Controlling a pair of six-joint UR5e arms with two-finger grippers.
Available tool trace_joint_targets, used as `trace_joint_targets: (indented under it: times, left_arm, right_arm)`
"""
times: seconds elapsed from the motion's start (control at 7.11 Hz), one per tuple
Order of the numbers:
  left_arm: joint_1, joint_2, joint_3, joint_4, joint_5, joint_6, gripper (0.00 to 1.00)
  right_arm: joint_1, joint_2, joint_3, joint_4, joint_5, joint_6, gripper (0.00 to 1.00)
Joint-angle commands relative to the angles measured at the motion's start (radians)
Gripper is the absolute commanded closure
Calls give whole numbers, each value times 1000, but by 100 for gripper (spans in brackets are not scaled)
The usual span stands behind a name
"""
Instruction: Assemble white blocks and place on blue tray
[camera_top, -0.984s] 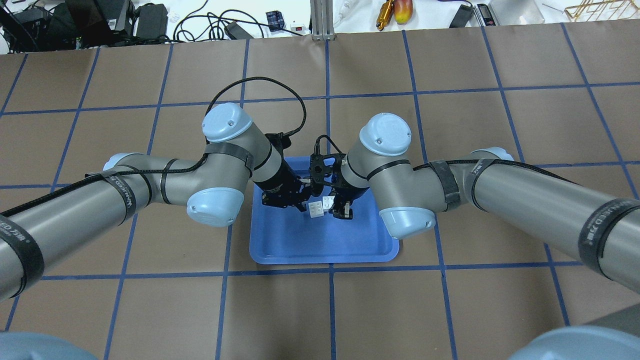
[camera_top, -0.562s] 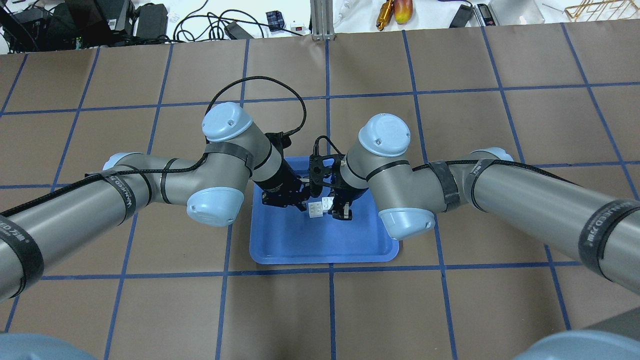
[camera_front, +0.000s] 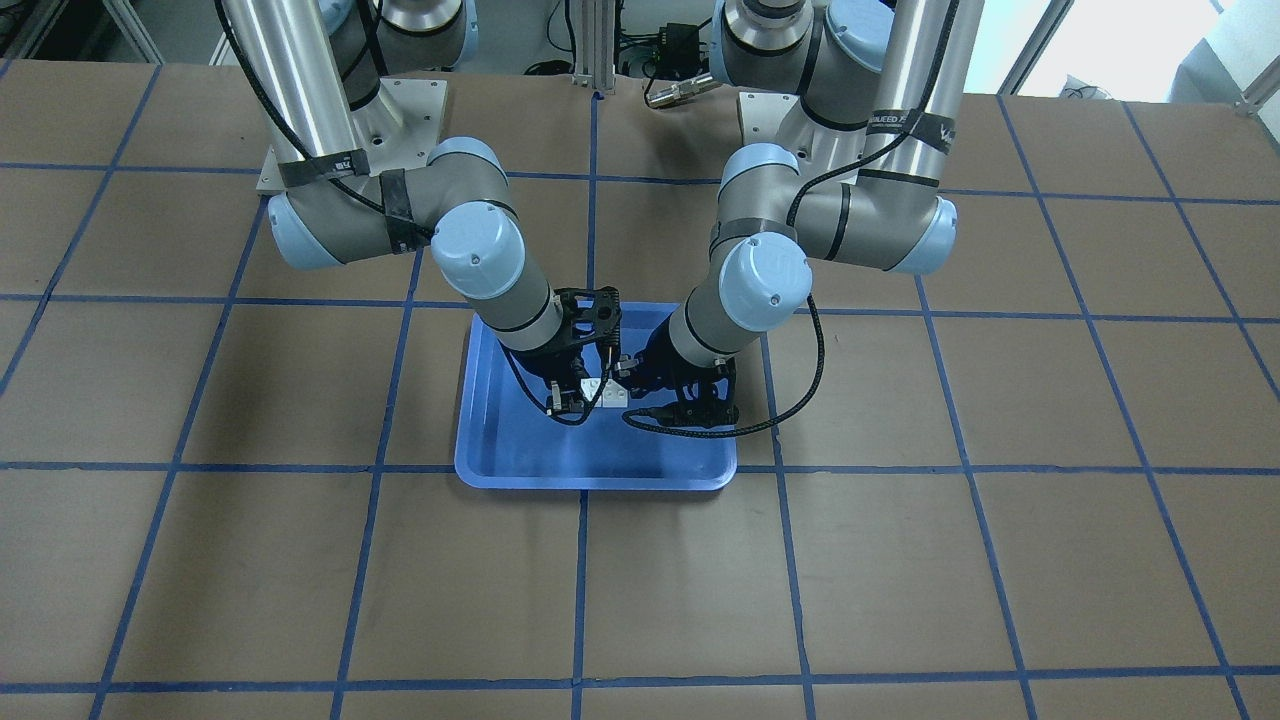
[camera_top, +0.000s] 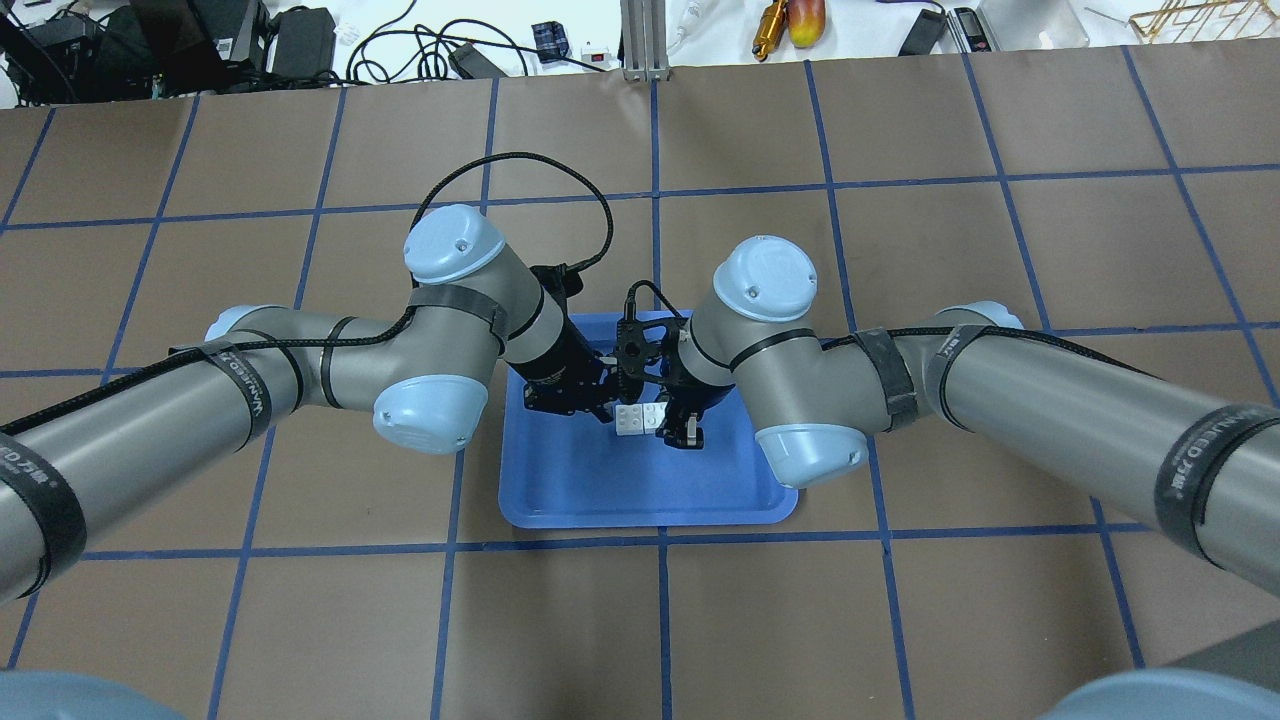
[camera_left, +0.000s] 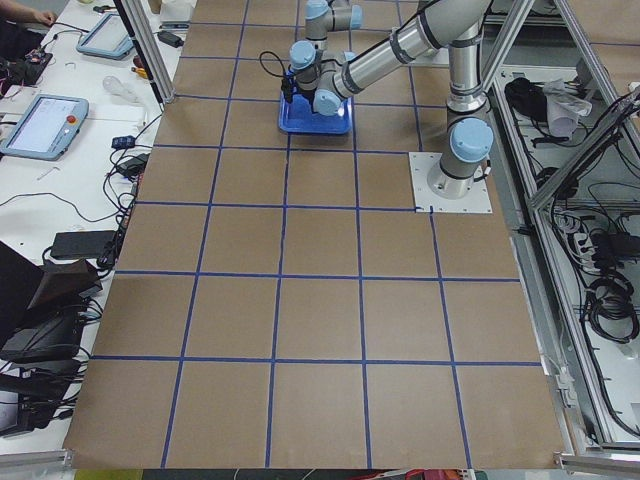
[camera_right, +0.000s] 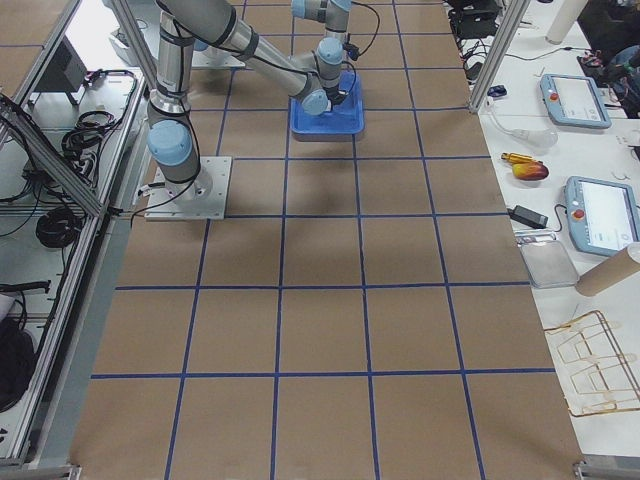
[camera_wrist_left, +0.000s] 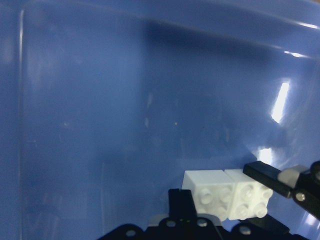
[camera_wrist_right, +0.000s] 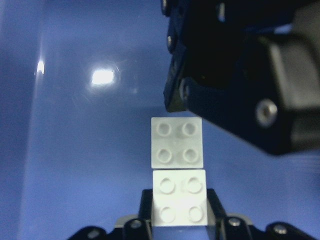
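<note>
The blue tray (camera_top: 640, 490) lies at the table's middle, also in the front view (camera_front: 600, 465). Both grippers hang over its back half, only the right one with a white block. My left gripper (camera_top: 612, 408) is shut beside the left white block (camera_top: 630, 422). My right gripper (camera_top: 672, 425) is shut on the right white block (camera_top: 653, 411). The two blocks sit side by side, edges touching, studs the same way. The right wrist view shows my block (camera_wrist_right: 179, 202) between thin fingers (camera_wrist_right: 146, 200) and the other block (camera_wrist_right: 177, 142) flush against it. The left wrist view shows both blocks (camera_wrist_left: 207, 192) (camera_wrist_left: 250, 196) on the tray floor.
The brown table (camera_top: 900, 456) carries a grid of blue tape lines. Cables, power bricks and tools (camera_top: 790, 25) lie beyond its far edge. The tray's front half (camera_front: 640, 450) is bare. Both forearms angle in low from the sides.
My right gripper has moved slightly with its block. The two blocks were offset at an angle and now sit aligned, edge to edge. The left arm has barely moved.
</note>
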Motion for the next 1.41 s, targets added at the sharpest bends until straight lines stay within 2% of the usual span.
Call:
trace_joint_targets:
  times: [0.0, 0.42, 0.56, 0.7, 0.84, 1.27]
  left_arm:
    - [0, 0, 1, 1, 0, 0, 100]
    - [0, 0, 3, 1, 0, 0, 100]
    - [0, -1, 3, -1, 0, 0, 100]
    - [2, -4, 1, -3, 3, -2, 100]
    - [-2, -4, 0, -3, 3, -3, 100]
    - [-5, -7, 0, -1, 2, -17, 100]
  right_arm:
    - [0, -1, 2, -2, -6, 12, 0]
    - [-11, -21, -14, -1, -3, 32, 0]
    - [-21, -65, -41, 104, -5, 32, 0]
    - [-38, -118, -113, 280, -6, 38, 0]
    - [-69, -140, -192, 441, -9, 37, 0]
    - [-185, -176, -459, 803, -8, 35, 0]
